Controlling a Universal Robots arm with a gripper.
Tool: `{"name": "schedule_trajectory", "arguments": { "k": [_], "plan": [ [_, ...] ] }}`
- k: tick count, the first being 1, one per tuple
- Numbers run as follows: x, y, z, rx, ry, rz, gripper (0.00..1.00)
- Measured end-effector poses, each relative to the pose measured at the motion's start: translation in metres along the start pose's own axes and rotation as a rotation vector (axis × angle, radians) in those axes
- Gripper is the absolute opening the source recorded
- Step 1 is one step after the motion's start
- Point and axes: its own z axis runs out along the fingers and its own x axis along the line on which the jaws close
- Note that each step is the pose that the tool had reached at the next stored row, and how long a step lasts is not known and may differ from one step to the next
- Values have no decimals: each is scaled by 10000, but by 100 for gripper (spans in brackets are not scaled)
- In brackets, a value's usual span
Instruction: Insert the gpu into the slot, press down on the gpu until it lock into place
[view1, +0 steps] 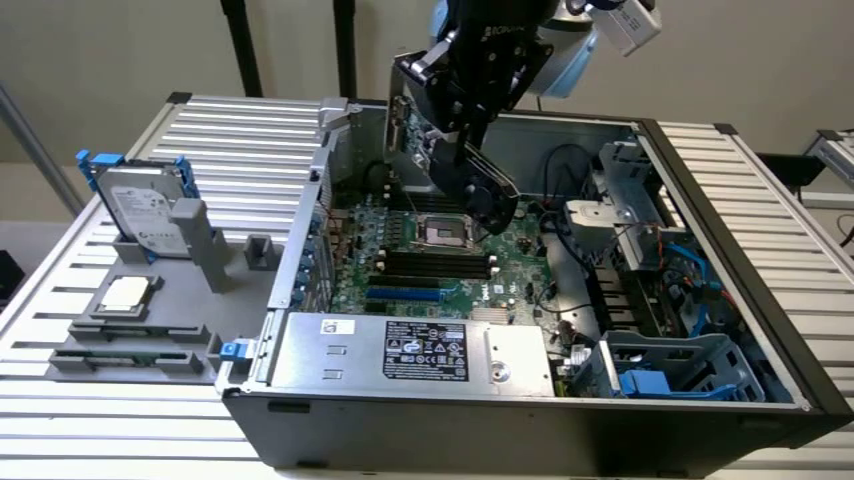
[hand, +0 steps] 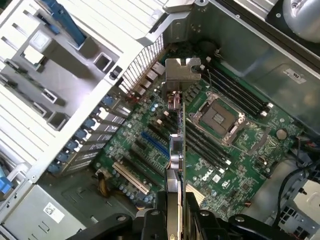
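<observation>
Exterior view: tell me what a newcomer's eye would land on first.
The gripper holds a graphics card tilted in the air above the green motherboard, inside the open computer case. Next come the bright-blue slot on the board, empty, and the hard drive standing outside the case at the exterior view's left.

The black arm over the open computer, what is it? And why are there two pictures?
It is a robot arm. One picture comes from a camera off the arm that sees the whole scene. The other comes from a camera on the arm's wrist, looking down. Its fingers pinch a gpu, a flat computer card, above the green motherboard inside the open computer case. The card hangs over the board, not yet in the blue slot. On the table beside the case stands a hard drive with blue rails.
</observation>
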Motion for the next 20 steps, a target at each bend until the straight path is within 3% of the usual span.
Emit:
{"name": "schedule_trajectory", "arguments": {
  "k": [20],
  "plan": [
    [0,1,-12,146,277,-3626,26]
  ]
}}
